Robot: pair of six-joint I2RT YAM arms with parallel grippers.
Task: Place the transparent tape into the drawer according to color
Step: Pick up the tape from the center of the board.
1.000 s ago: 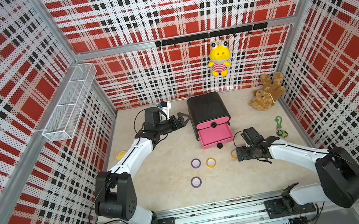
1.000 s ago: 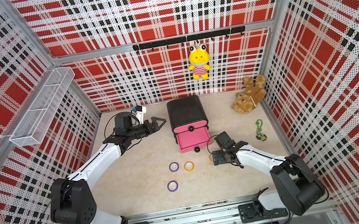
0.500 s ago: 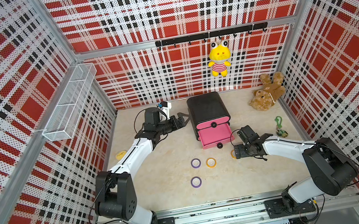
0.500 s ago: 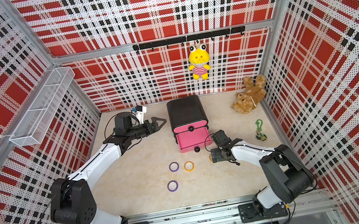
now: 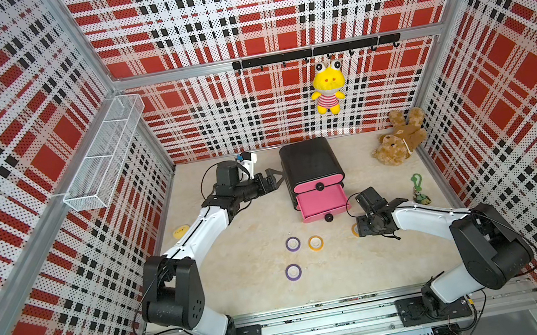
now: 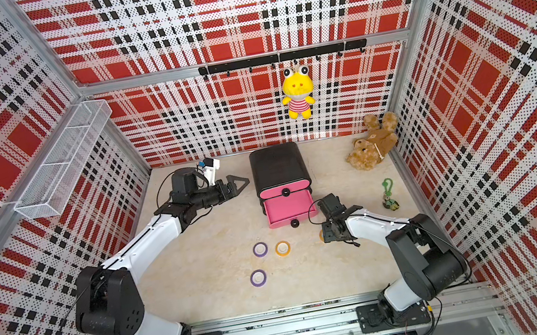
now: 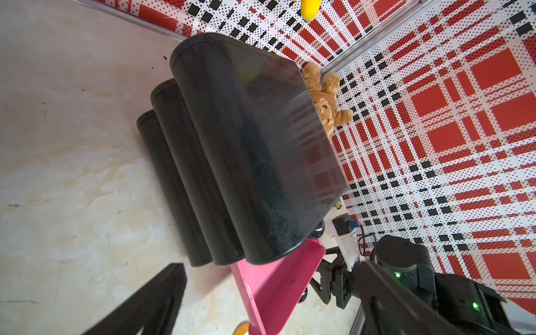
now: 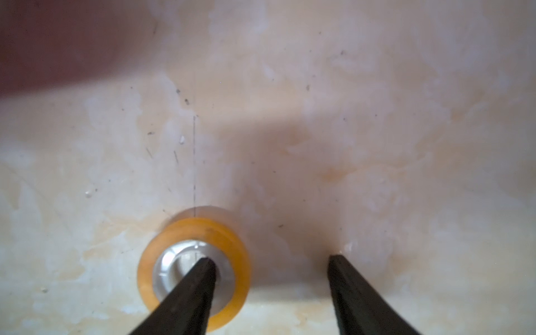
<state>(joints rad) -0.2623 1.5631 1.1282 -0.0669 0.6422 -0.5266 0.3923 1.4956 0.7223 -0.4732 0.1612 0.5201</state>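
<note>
Tape rolls lie on the bench [image 5: 236,247] in front of the drawer unit [image 5: 309,163], whose lower pink drawer [image 5: 320,202] stands pulled out, near the middle of both top views. Four rolls show. A purple roll [image 5: 293,244] and an orange roll [image 5: 316,243] sit just beside each other below the drawer. A second purple roll [image 5: 293,272] lies lower in the frame. A second orange roll [image 8: 193,269] lies to the right, mostly hidden in the top views under the right hand [image 8: 269,259].

In the right wrist view this hand points down at the bench with its jaws apart. One finger [image 8: 188,295] stands in the roll's pale centre and the other finger [image 8: 362,295] stands outside, clear of the orange rim, so the roll is not pinched.

The left hand [image 5: 274,178] hovers released, jaws wide, just beside the left side of the black unit, above the middle of the frame.
</note>
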